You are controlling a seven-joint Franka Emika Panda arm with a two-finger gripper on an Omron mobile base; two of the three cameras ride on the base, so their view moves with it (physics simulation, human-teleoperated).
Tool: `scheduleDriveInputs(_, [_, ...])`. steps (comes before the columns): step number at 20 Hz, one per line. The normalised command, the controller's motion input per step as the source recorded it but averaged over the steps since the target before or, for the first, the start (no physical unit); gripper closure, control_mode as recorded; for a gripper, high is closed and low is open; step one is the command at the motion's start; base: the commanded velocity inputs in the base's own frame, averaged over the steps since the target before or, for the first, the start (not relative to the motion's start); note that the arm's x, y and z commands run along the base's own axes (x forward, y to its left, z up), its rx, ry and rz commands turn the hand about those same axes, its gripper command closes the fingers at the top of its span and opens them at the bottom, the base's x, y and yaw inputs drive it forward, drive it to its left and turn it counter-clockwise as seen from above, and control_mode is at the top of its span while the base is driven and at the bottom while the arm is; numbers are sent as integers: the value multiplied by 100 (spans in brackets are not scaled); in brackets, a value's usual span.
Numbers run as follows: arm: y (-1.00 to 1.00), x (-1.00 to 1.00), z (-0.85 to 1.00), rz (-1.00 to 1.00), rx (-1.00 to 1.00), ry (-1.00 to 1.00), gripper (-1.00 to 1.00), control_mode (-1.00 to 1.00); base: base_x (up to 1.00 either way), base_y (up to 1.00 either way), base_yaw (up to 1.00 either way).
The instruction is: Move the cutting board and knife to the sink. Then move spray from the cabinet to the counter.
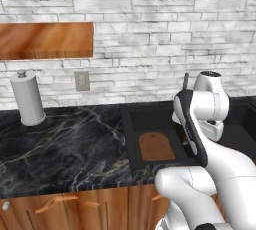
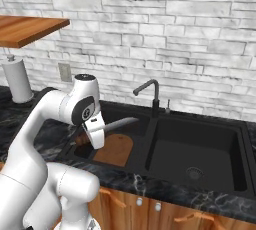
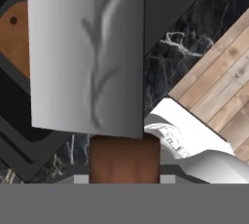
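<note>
My gripper [image 3: 124,173] is shut on the knife's reddish-brown handle [image 3: 124,156]. The wide silvery blade [image 3: 87,57] stands up along the hand view. In the right base view the knife [image 2: 121,123] points right from the hand, above the left basin of the black sink [image 2: 148,146]. The brown cutting board [image 2: 114,150] lies in that basin, flat on its floor, also seen as the cutting board [image 1: 156,146] and the cutting board [image 3: 17,38] with its small hole. The cabinet [image 1: 45,39] hangs upper left over the counter [image 1: 65,144]. The spray is out of view.
A paper towel roll [image 1: 28,99] stands at the back left of the counter, left of a wall outlet [image 1: 81,80]. A dark faucet [image 2: 150,91] rises behind the sink's divider. The right basin [image 2: 200,154] holds nothing. Brown cupboards [image 1: 75,206] run under the counter.
</note>
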Motion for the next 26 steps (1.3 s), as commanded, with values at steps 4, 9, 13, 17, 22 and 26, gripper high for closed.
scheduleDriveInputs(4, [0, 26, -5, 7, -4, 9, 100, -100, 0, 0, 0])
scheduleDriveInputs(9, [3, 46, -12, 13, -2, 11, 100, -100, 0, 0, 0])
scheduleDriveInputs(13, [2, 52, -13, 17, 0, 11, 100, -100, 0, 0, 0])
scheduleDriveInputs(17, [0, 49, -16, 14, 2, 5, 100, -100, 0, 0, 0])
scheduleDriveInputs(22, [-3, 54, -19, 13, 12, 0, 100, -100, 0, 0, 0])
scheduleDriveInputs(26, [0, 46, -30, 13, 11, 0, 100, -100, 0, 0, 0])
